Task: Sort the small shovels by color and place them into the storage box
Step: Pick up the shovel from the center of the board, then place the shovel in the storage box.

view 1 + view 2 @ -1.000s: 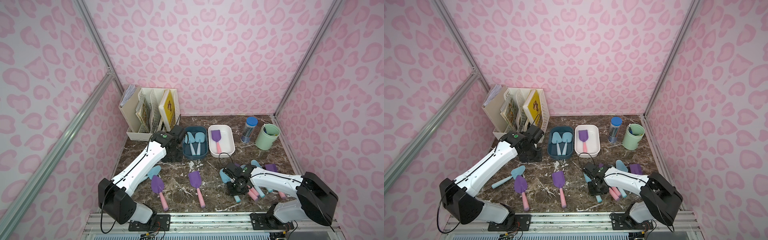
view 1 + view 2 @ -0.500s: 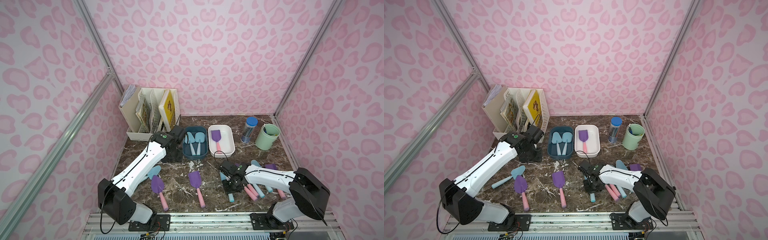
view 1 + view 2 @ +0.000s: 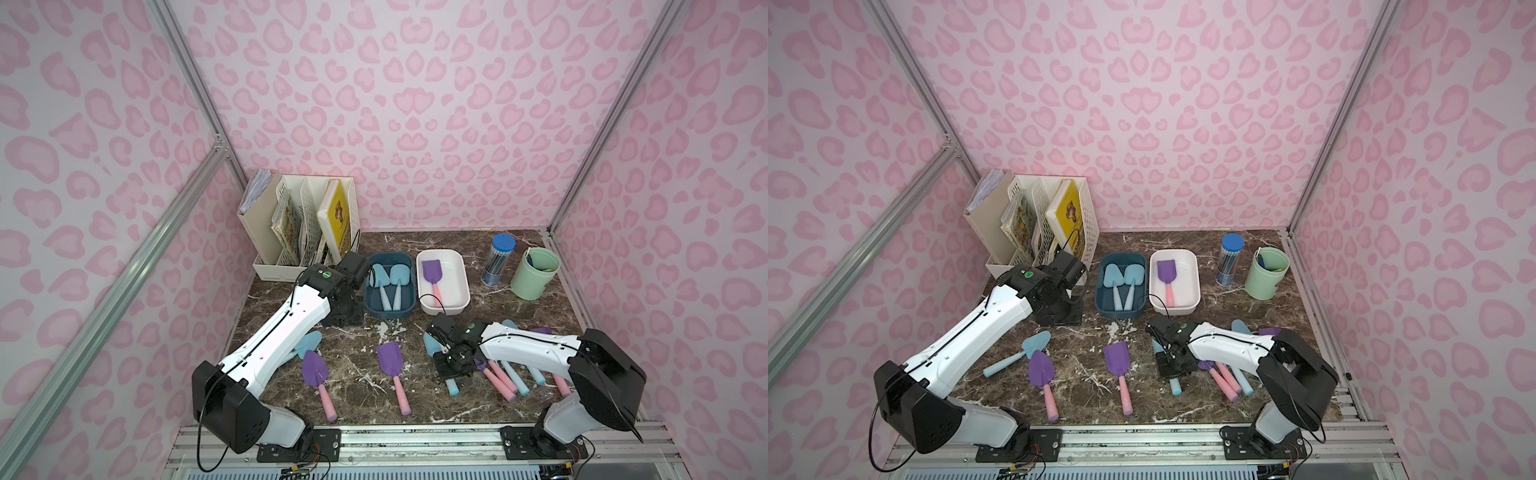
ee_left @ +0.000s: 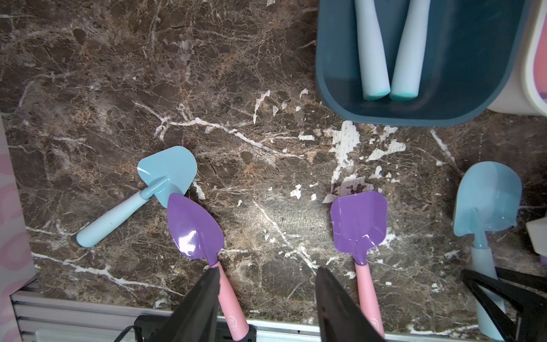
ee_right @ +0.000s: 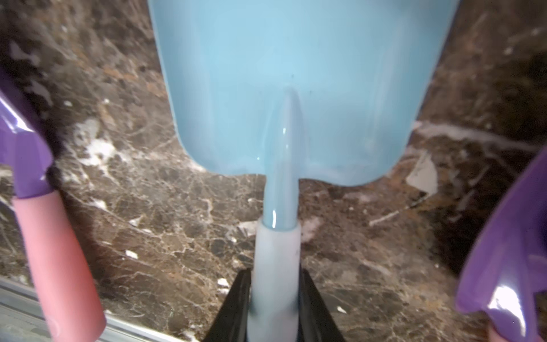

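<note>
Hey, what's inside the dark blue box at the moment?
Two light blue shovels lie side by side in the dark blue box, blades at its far end. The box floor around them is bare; nothing else shows inside.

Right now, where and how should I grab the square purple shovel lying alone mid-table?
The square purple shovel lies flat. Take its pink handle from above, closing across it: it's narrow, with bare table on both sides; the blade is wide.

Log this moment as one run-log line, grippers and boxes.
right gripper: shut on light blue shovel | left gripper: open, empty | dark blue box: two light blue shovels | white box: one purple shovel
</note>
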